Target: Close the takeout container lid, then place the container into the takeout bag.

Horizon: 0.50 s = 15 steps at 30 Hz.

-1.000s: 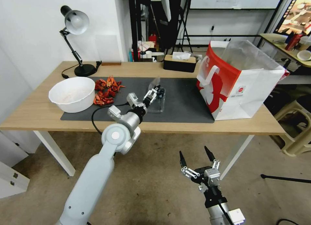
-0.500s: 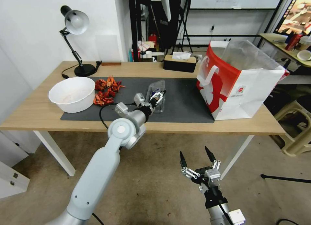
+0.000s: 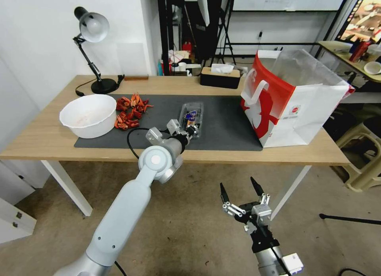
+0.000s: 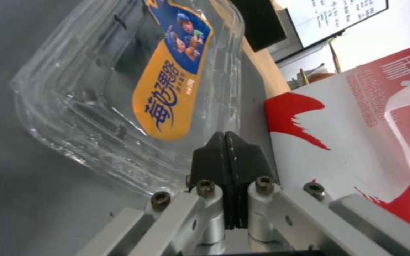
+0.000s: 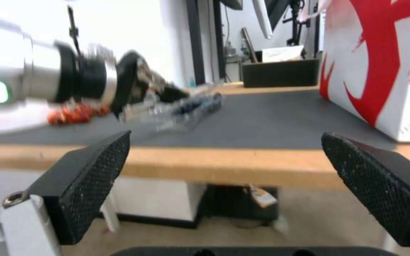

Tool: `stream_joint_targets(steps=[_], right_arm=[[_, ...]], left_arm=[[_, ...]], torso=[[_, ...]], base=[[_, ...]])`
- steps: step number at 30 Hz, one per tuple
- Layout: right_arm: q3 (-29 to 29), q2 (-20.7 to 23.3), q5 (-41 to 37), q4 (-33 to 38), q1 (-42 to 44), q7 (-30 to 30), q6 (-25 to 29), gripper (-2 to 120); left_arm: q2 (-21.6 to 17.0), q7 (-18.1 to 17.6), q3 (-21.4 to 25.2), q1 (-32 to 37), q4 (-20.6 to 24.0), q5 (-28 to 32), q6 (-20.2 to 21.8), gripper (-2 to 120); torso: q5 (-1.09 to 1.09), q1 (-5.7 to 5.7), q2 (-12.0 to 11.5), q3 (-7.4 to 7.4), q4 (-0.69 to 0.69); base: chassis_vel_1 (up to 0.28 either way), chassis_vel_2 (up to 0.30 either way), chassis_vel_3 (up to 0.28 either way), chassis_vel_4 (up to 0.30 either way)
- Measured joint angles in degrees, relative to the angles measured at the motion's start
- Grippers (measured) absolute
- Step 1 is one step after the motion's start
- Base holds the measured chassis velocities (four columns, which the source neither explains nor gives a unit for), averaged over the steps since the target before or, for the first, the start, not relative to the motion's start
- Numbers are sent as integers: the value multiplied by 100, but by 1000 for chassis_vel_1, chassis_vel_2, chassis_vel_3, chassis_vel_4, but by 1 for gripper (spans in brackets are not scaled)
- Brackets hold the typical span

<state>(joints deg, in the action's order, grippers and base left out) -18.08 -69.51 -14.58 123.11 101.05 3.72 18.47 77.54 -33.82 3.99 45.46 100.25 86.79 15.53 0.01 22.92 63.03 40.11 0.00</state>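
Wooden table [image 3: 47, 141] with a dark mat [image 3: 226, 125]: I see the takeout container [image 3: 191, 119] lying flat on it, long axis running away from me, ribbed clear lid [image 4: 119, 89] on top. My left gripper [image 3: 191, 130] sits at its near end, black pads pressed together, empty. Right gripper [image 3: 241, 190] hovers in front of the table edge, spread wide. The glossy takeout bag [image 3: 291, 105] stands upright to the right.

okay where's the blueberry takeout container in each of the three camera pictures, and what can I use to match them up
Head view: the takeout container lies on the dark mat, mid-table, at the left gripper.
Left wrist view: the takeout container is just beyond the shut fingers, its label facing the camera.
Right wrist view: the takeout container lies on the mat, past the table edge.
Shared landmark: the red-and-white takeout bag, beside the container.
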Motion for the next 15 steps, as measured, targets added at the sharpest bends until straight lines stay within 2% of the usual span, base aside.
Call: stream_joint_targets(steps=[4,5,6,7,8,9,10,12,15], right_arm=[[-169,131,-669,183,-167,-152,-200,100],[-365,264,-1408,332,-374,-249,-427,100],[-365,264,-1408,332,-374,-249,-427,100],[-496,392,-2221,491,-648,-276,-686,100],[-529,437,-2503,514,-762,-261,-773,100],[-588,537,-3138,535,-1055,-192,-962,100],[-588,537,-3138,535,-1055,-192,-962,100],[-611,674,-4047,520,-1528,-31,-1253,100],[-568,761,-4622,425,-1923,152,-1460,100]], left_arm=[[-2,-24,0,25,-10,-19,3,0],[-6,-26,2,38,-11,-35,-5,0],[-6,-26,2,38,-11,-35,-5,0],[-18,-25,9,51,-10,-36,-9,0],[-21,-25,10,54,-11,-37,-10,0],[-27,-23,12,62,-20,-41,-22,0],[-27,-23,12,62,-20,-41,-22,0],[-32,-30,19,68,-29,-62,-56,0],[-40,-31,26,76,-29,-68,-70,0]], torso=[[0,0,0,0,0],[0,0,0,0,0],[0,0,0,0,0],[-1,0,0,0,-1],[0,0,0,0,0],[0,0,0,0,1],[0,0,0,0,1],[-1,0,0,0,1],[-1,0,0,0,0]], base=[[0,0,0,0],[0,0,0,0],[0,0,0,0],[0,0,0,0],[0,0,0,0],[0,0,0,0],[0,0,0,0],[0,0,0,0],[0,0,0,0]])
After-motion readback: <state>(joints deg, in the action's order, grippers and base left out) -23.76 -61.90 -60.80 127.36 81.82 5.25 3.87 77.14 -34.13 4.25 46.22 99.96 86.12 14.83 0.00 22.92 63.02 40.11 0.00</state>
